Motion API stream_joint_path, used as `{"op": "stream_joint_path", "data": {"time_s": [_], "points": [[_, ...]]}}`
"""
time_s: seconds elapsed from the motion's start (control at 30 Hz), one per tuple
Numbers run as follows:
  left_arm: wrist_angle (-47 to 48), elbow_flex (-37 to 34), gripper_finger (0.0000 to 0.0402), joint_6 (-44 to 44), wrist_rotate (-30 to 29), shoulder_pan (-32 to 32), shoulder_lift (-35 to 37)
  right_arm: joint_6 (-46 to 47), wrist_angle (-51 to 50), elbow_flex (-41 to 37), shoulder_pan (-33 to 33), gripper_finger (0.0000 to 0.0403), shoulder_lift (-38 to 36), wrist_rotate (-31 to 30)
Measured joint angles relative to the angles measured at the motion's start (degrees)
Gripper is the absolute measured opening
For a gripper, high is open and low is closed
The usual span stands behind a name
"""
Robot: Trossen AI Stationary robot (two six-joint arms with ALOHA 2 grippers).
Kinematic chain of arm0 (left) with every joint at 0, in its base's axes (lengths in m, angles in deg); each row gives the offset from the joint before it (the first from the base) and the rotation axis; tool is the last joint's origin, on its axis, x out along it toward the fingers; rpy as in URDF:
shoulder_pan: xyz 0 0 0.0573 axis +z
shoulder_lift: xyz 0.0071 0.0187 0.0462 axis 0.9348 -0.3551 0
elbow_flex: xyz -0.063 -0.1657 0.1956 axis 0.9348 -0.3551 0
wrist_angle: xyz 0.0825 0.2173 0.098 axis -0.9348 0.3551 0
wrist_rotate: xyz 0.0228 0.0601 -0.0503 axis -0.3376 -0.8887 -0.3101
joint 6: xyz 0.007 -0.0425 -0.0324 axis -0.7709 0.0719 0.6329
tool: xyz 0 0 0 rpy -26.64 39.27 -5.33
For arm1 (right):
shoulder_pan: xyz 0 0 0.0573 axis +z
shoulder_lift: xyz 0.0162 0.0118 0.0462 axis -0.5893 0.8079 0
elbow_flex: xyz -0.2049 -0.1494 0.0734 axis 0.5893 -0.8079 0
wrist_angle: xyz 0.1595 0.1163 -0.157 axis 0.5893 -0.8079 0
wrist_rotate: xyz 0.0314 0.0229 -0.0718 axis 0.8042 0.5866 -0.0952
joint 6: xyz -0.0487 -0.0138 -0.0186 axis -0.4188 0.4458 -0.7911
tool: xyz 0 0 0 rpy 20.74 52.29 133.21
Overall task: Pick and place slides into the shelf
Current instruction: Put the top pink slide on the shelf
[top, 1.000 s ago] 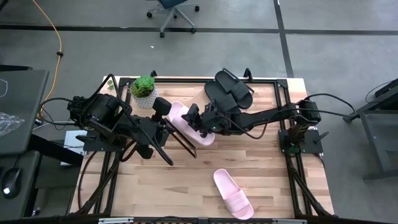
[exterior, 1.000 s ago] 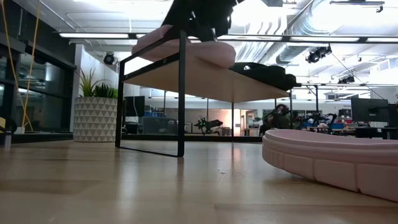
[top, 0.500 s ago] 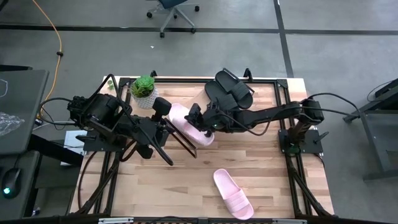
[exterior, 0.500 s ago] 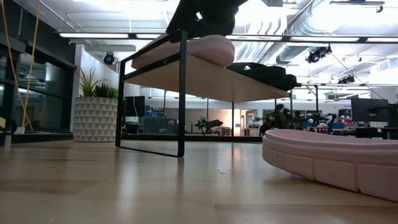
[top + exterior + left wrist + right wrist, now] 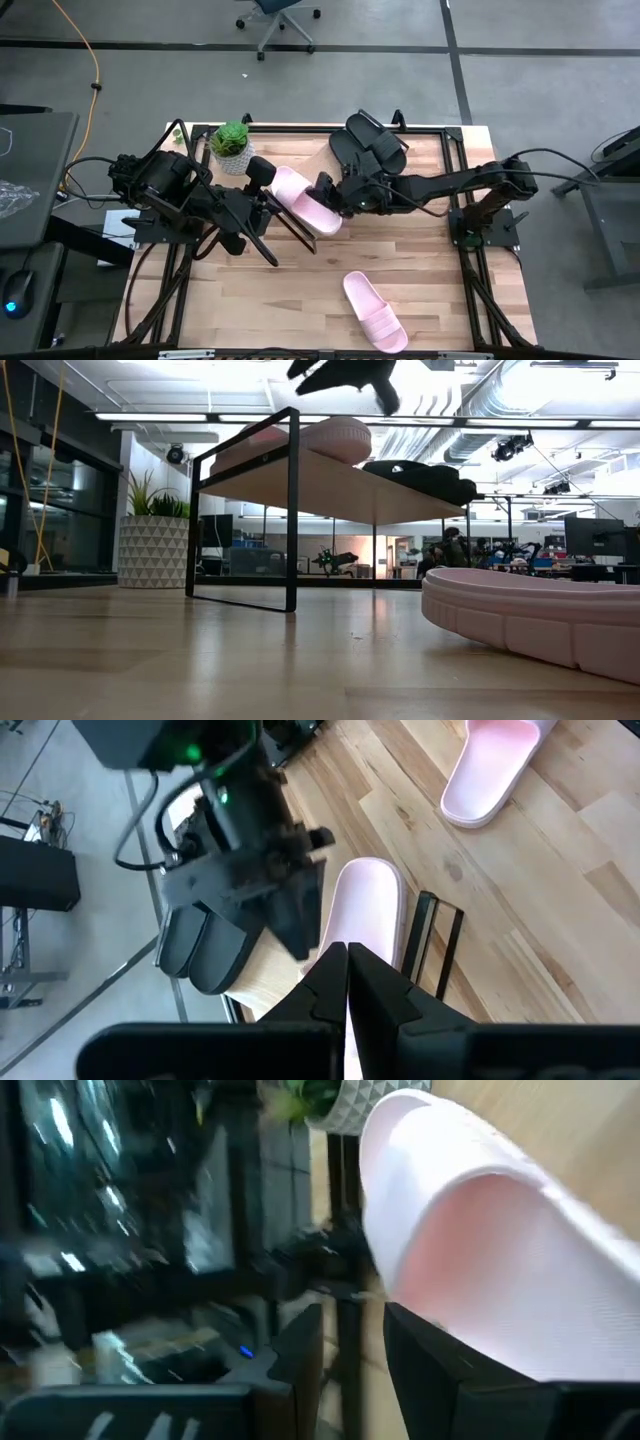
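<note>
The shelf stands at the back of the table. A pink slide lies sole-down at the shelf's left end, also seen as the pink slide in the low view. Two black slides lie on the board to its right. A second pink slide lies on the tabletop near the front edge. My right gripper hangs open just above the shelved pink slide, and the low view shows the right gripper clear of it. My left gripper is shut, held in the air left of the shelf.
A small potted plant stands at the back left, beside the shelf's left end. The shelf's thin black frame stands between my left gripper and the open tabletop. Bare wood lies between the shelf and the loose pink slide.
My right gripper has risen off the shelved pink slide and drawn back a little toward the table's right edge, rolling somewhat. The pink slide stays lying on the shelf's left end. The gap between the fingers shows no change.
</note>
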Motion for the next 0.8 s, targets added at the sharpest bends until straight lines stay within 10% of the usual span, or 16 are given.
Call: {"op": "stream_joint_path", "data": {"time_s": [0.37, 0.8], "points": [[0.0, 0.0, 0.0003, 0.0, 0.0, 0.0, 0.0, -23.0, -15.0, 0.0, 1.9, 0.0099, -5.0, 9.6], [0.0, 0.0, 0.0003, 1.5, -2.8, 0.0, 0.0, -21.5, -37.1, 0.0, 9.8, 0.0089, -5.2, -5.4]]}}
